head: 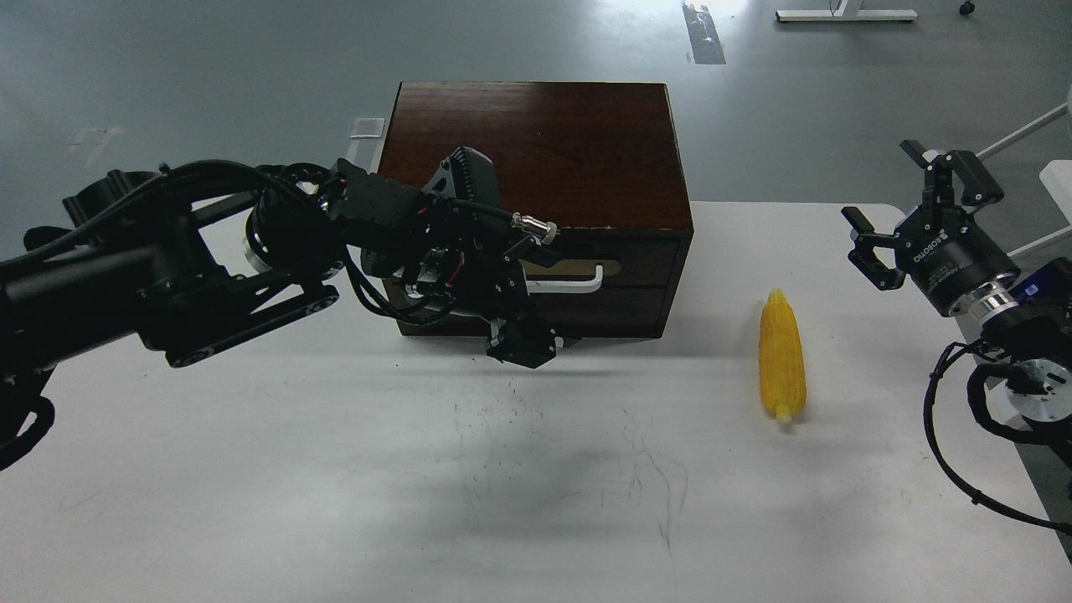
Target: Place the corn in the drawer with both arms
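Note:
The yellow corn (pixel 782 360) lies on the white table to the right of the wooden box, its pointed end away from me. The drawer (pixel 636 260) is the upper front of the dark brown box and looks closed; its white bar handle (pixel 582 282) shows on a brass plate. My left gripper (pixel 521 339) hangs in front of the drawer's left part and covers the handle's left end; its fingers are dark and cannot be told apart. My right gripper (pixel 909 209) is open and empty, raised well right of the corn.
The dark brown box (pixel 536 142) stands at the table's far middle, with a plain panel (pixel 620 314) under the drawer. The table's right edge (pixel 1034 469) runs close to my right arm. White furniture legs (pixel 846 14) stand on the floor beyond.

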`<move>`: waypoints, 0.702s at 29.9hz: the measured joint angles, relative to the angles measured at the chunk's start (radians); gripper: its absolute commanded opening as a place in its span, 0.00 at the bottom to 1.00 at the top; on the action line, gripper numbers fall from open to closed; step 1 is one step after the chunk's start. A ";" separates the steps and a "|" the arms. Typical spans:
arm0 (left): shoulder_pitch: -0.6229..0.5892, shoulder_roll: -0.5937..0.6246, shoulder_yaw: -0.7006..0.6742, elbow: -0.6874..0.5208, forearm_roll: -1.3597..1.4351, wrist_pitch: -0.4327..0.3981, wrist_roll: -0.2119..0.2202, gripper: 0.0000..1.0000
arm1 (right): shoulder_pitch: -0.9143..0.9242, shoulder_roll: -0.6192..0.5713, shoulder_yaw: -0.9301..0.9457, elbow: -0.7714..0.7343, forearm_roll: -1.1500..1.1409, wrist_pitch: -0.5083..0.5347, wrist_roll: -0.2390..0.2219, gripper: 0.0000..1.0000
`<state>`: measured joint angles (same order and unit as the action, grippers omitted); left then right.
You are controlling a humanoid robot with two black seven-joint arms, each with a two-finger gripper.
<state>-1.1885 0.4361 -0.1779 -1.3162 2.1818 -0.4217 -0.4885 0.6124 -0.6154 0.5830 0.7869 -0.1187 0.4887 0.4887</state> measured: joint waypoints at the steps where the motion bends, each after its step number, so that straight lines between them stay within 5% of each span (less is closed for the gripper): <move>1: 0.000 -0.002 0.006 0.005 0.000 0.001 0.000 0.99 | 0.000 0.000 0.000 0.000 0.000 0.000 0.000 1.00; 21: 0.006 -0.059 0.032 0.126 0.000 0.035 0.000 0.99 | -0.005 -0.003 0.000 0.001 0.001 0.000 0.000 1.00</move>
<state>-1.1822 0.3770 -0.1461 -1.1904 2.1817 -0.3871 -0.4887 0.6075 -0.6181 0.5830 0.7876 -0.1181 0.4887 0.4887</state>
